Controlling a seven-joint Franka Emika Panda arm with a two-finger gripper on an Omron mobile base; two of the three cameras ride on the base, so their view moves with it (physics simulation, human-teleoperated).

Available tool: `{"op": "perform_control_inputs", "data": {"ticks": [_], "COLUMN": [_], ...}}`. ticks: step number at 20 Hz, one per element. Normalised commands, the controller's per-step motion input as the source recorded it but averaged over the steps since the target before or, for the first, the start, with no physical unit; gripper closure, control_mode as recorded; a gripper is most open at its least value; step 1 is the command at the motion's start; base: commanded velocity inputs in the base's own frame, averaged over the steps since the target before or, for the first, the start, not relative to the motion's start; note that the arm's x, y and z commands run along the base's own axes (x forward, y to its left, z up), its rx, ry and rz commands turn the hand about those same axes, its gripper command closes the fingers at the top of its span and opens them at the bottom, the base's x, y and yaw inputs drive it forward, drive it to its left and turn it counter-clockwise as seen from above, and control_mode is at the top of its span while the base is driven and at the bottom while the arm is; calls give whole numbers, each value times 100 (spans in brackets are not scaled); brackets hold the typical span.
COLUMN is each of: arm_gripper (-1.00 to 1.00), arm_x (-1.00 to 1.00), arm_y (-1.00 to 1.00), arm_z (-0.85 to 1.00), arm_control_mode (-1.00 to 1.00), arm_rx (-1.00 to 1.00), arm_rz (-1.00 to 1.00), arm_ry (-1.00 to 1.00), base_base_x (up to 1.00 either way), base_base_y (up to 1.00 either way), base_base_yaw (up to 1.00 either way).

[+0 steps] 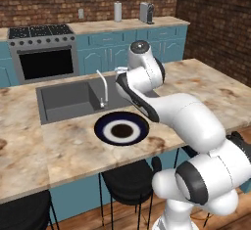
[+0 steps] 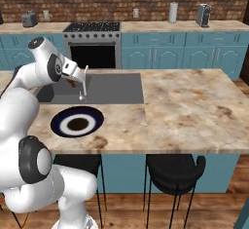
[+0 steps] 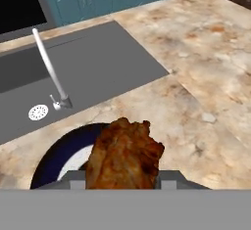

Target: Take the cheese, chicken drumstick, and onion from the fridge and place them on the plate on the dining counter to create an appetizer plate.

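Item: chicken drumstick, in transit to plate. Left base view: the arm is reaching over the dining counter, its upper links hiding the hand; the plate, dark blue with a white ring and dark centre, is lying bare on the stone just in front of the sink and its tap, so none of the three foods appears to be delivered yet. Right base view: the gripper is hanging high above the plate, with a small brown piece showing beneath it. Hand view: the chicken drumstick is sitting clamped between the two fingertips, a rough, crisp-looking orange-brown lump with a ragged top, its narrow bone end hidden; the plate's blue rim is showing under and to one side of it. Handling note, as a judgement: the step in hand is the lowering and placing. To be doing it well, the hand is best brought over the plate's dark centre rather than its rim, lowered close before the fingers part, kept clear of the tap, and room left for the cheese and the onion.
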Motion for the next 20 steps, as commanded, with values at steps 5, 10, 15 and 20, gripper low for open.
{"op": "perform_control_inputs", "data": {"ticks": [5, 10, 15, 20], "arm_gripper": [100, 100, 100, 100], "arm_x": [11, 8, 16, 5], "arm_y": [1, 10, 6, 0], "arm_z": [-68, -69, -56, -45], "arm_control_mode": [-100, -100, -100, -100], "arm_rx": [0, 0, 0, 0], "arm_rz": [0, 0, 0, 0], "arm_ry": [23, 20, 3, 0], "base_base_x": [0, 0, 0, 0], "base_base_y": [0, 0, 0, 0], "base_base_yaw": [0, 0, 0, 0]}}
